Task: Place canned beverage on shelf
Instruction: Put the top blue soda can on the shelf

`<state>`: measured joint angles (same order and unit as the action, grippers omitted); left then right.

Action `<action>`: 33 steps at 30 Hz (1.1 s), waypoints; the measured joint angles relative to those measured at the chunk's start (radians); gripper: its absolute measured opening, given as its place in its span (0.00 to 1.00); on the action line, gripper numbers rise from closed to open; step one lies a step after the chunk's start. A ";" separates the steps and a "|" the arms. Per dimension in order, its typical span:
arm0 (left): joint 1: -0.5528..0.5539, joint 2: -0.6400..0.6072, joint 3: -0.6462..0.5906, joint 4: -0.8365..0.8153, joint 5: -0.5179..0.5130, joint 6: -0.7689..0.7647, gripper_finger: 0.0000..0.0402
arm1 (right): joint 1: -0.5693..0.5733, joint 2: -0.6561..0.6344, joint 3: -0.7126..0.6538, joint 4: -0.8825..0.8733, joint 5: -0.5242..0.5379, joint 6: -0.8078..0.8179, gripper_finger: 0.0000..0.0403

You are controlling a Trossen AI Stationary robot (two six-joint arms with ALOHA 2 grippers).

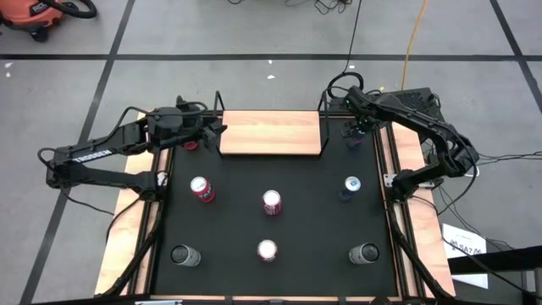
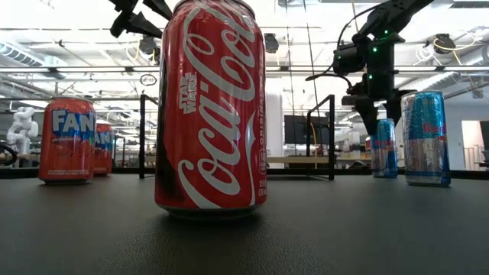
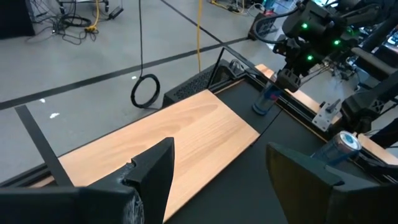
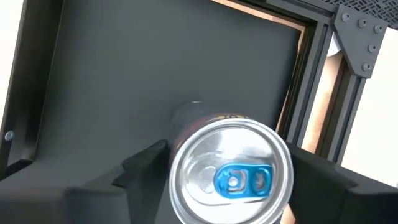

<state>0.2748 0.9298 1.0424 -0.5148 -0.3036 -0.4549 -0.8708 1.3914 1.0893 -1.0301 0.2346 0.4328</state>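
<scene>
The shelf (image 1: 271,133), a light-wood board with thin black rods at its corners, lies at the table's far middle. A slim blue can (image 1: 356,140) stands upright on the black table just right of the shelf's right end. My right gripper (image 4: 230,171) comes down over the can and is shut on it. The can's silver top with its blue tab (image 4: 242,179) shows between the fingers. My left gripper (image 3: 221,186) hovers open at the shelf's left end (image 1: 222,131) with nothing between its fingers. A red can (image 1: 190,145) stands on the table beside it. My right gripper pinches the blue can between its two fingers, one on each side of the can's upper wall just under the rim (image 4: 177,163). The fingers come from above, pointing steeply down. The can stands upright with its base on the table (image 2: 384,174).
Several more cans stand on the table: red ones (image 1: 201,190) (image 1: 271,202) (image 1: 267,249), a blue one (image 1: 351,186) and two dark ones (image 1: 185,254) (image 1: 364,252). A Coca-Cola can (image 2: 210,107) fills the low view. Wooden edge strips (image 1: 391,161) border the black top.
</scene>
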 joint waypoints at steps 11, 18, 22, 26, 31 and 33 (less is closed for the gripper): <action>0.053 0.000 0.000 0.009 0.003 0.014 0.62 | -0.001 -0.001 0.000 -0.020 0.001 -0.014 0.59; 0.134 0.011 0.000 0.116 0.137 0.052 0.62 | 0.000 -0.001 0.000 -0.023 0.000 -0.027 0.58; 0.179 0.035 0.000 0.173 0.167 0.050 0.62 | 0.000 -0.004 0.000 -0.026 0.000 -0.038 0.58; 0.210 0.067 0.000 0.214 0.171 0.052 0.62 | 0.000 -0.019 -0.002 -0.047 -0.008 -0.053 0.58; 0.237 0.123 0.000 0.222 0.171 0.079 0.62 | 0.000 -0.045 -0.002 -0.079 -0.005 -0.058 0.58; 0.240 0.149 0.000 0.222 0.171 0.125 0.62 | 0.000 -0.054 -0.002 -0.078 -0.004 -0.058 0.58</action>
<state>0.5144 1.0784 1.0424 -0.2930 -0.1329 -0.3298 -0.8707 1.3370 1.0870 -1.1079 0.2310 0.3748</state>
